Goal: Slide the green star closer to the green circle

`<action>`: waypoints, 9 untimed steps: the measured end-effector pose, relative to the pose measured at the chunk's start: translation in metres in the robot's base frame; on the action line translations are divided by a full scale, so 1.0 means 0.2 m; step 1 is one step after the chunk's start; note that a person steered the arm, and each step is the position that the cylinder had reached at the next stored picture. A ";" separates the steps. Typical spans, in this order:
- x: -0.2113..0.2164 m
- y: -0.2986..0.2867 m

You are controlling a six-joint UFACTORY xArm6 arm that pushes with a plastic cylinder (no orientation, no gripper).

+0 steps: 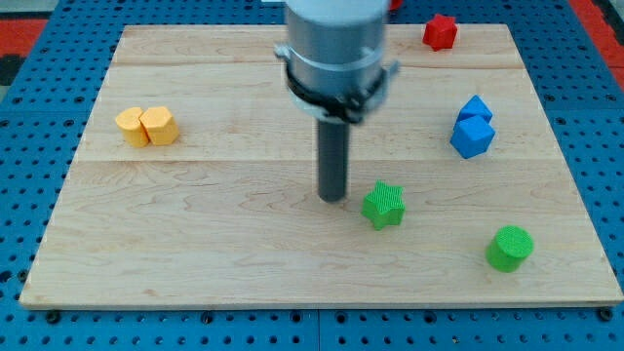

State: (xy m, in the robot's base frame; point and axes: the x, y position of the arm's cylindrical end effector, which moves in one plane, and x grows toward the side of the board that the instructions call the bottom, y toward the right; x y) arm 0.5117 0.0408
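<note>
The green star [384, 205] lies on the wooden board right of centre, toward the view's bottom. The green circle [510, 248] stands further to the view's right and lower, near the board's bottom right. My tip [333, 198] rests on the board just to the left of the green star, a small gap from it. The arm's grey body hangs above the tip at the view's top centre.
Two blue blocks [473, 127] sit together at the view's right. A red block [440, 32] lies near the top edge. Two yellow blocks [147, 126] sit side by side at the left. The wooden board [195, 244] rests on a blue pegboard.
</note>
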 end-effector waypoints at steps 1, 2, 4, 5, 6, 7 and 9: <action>0.01 0.44; -0.01 0.45; -0.05 0.54; -0.09 0.57; -0.10 0.60; -0.10 0.63; -0.12 0.63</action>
